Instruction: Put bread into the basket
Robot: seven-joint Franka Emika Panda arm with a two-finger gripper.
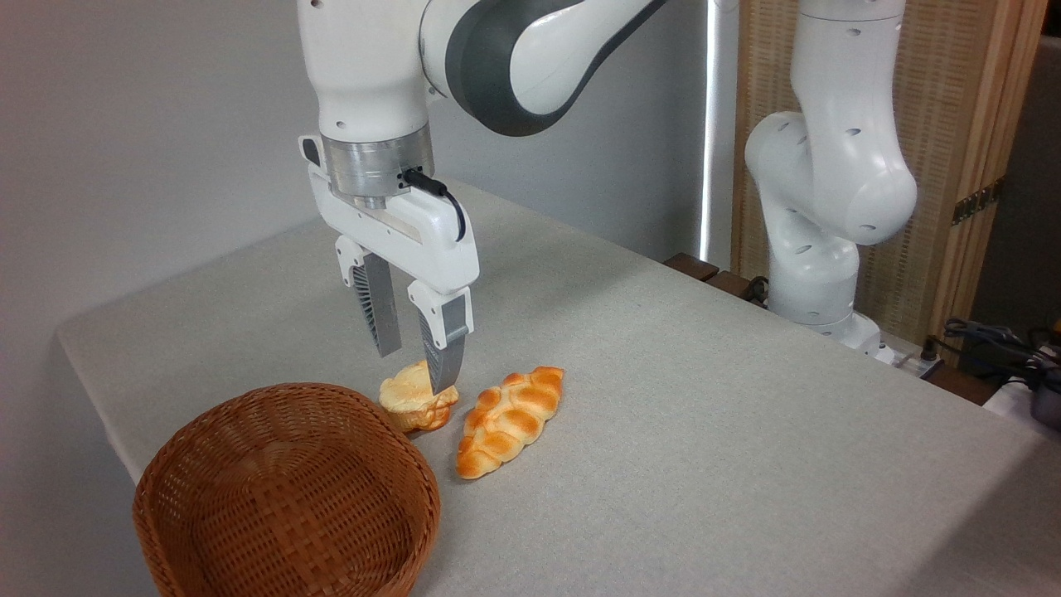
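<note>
Bun [410,396] pale yellow top, orange-brown base. Braided loaf [508,419] golden-orange with darker brown ends. Wicker basket [215,431] reddish-brown, woven weave pattern. Desk [704,431] light grey cloth. Arm [530,58] white with dark grey joint; fingers [382,307] grey, ribbed.

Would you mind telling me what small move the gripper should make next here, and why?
Probably lower a little further, then close. The gripper is open, its fingers just above the bun, which sits on the table beside the empty basket, so no grasp is made yet.
</note>
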